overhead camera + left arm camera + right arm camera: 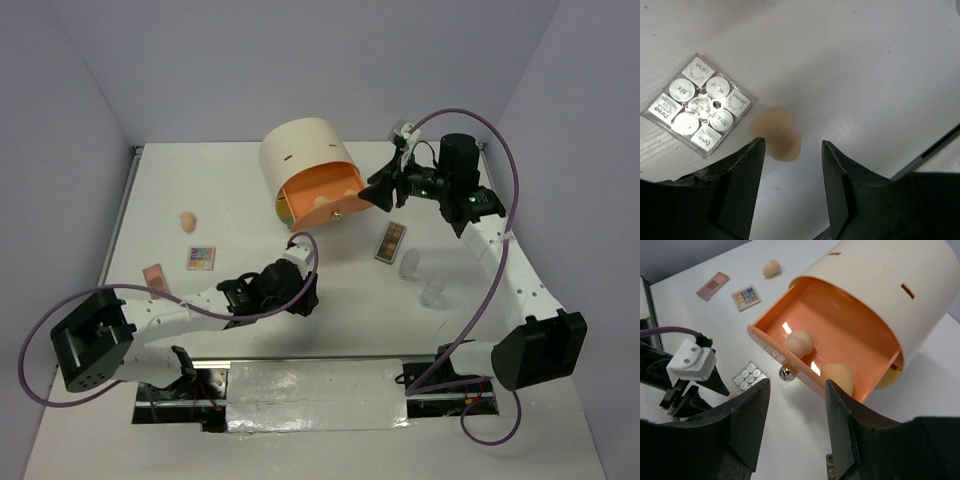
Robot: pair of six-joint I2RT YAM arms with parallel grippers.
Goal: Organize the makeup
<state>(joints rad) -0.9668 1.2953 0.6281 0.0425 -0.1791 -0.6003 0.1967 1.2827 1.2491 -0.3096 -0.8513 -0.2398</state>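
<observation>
Peach sponge [776,135] lying on the white worktop [875,75], framed between the left jaws, which are spread wide and hold nothing. The sponge is seen just ahead of the fingertips and nearer the left-hand finger than the right. A square grey-white palette [700,105] is seen just beside it. From above, both are hidden under the left arm [262,290].

The right jaws, likewise wide open and empty, are poised over the orange drawer [771,347] drawn out of the cream cylindrical unit [880,287], where two sponges [799,342] already rest. Left out on the worktop are another sponge [188,220], a multicoloured palette [201,257], a pinkish card [154,274], the long brown palette [391,240] and two clear bottles [409,263].

A pickup of the near sponge is judged to be the step in hand. Because the sponge sits off-centre, it could be pressed down or nudged aside by one finger instead of being caught between the two. Being soft and rounded, it could also be squeezed out of a shallow grip. The grey-white palette could be clipped and shifted if the jaws are lowered askew. Contact between the arms is risked if the sponge is carried to the drawer while the right arm [450,175] is held there.
</observation>
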